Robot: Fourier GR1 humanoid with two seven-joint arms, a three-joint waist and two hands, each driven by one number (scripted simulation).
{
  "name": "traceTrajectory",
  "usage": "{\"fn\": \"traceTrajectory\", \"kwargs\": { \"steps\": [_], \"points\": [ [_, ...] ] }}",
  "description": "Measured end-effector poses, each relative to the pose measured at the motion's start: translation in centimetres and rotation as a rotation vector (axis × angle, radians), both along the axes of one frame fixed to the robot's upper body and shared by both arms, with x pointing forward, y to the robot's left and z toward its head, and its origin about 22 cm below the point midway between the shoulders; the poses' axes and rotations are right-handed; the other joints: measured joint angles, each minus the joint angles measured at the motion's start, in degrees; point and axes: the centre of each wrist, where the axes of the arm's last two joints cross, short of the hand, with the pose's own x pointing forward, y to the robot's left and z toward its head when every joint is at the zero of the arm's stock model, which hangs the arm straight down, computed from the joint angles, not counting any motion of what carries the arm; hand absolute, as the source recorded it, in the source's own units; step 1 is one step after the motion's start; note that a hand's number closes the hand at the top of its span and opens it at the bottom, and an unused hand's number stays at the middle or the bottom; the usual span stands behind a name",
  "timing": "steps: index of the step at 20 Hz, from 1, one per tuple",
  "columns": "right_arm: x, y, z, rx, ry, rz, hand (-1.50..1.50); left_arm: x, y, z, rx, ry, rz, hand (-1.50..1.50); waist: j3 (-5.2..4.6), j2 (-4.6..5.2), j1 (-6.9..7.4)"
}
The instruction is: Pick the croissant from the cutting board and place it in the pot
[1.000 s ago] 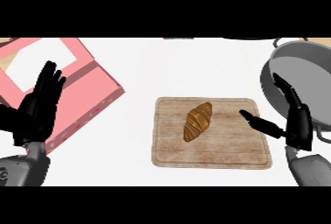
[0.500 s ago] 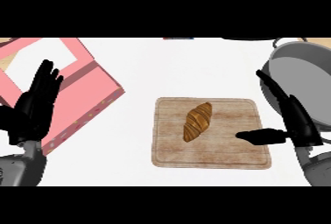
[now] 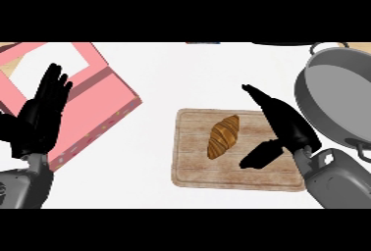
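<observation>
White tabletop [image 3: 188, 73] fills the head view, seen steeply from above. Begin at the croissant [image 3: 223, 137]: it lies on the cutting board [image 3: 196, 171], a little left of the board's middle. It is golden brown, and its long axis is tilted so that the upper end points toward the upper right of the frame. The board is pale wood, roughly square, and sits in the lower centre of the frame.

Note the right robot hand [image 3: 290, 127] just right of the croissant, over the right half of the board. Its fingers [image 3: 255, 94] are straight and point toward the upper left, past the board's top edge. Its thumb [image 3: 259, 154] is spread out toward the lower left, with the tip near the croissant's lower end but apart from it. You can see that this hand holds nothing. Whether it touches the board cannot be told. Its grey forearm enters from the lower right corner.

Further right, the grey pot [image 3: 340, 93] stands at the right edge of the frame, partly cut off, beside the board and well apart from the croissant. One handle shows at its top and another at its lower right.

At the left edge, the left robot hand [image 3: 39, 122] rests open with fingers up, holding nothing. It overlaps a pink box [image 3: 101, 98] that occupies the upper left of the frame.
</observation>
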Motion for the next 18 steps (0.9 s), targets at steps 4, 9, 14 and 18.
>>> {"fn": "traceTrajectory", "kwargs": {
  "steps": [4, 9, 14, 18],
  "points": [
    [0.7, 2.3, -0.3, -0.020, 0.060, 0.001, -1.50, -0.1, -0.3, -0.7, 0.000, 0.001, 0.002, 0.00, 0.07, 0.02, -0.30],
    [1.2, 4.0, -0.5, -0.025, 0.094, -0.007, -1.50, -0.4, 0.0, 0.2, 0.000, -0.005, 0.009, 0.00, 0.12, 0.01, -0.48],
    [1.4, 5.4, -2.5, -0.078, 0.137, -0.031, -1.50, -0.4, -0.2, -0.4, -0.005, 0.001, 0.005, 0.00, 0.13, 0.01, -0.59],
    [1.6, 5.5, -3.5, -0.118, 0.153, -0.057, -1.50, -0.6, -0.2, 0.3, -0.001, 0.004, 0.003, 0.00, 0.13, 0.01, -0.63]
  ]
}}
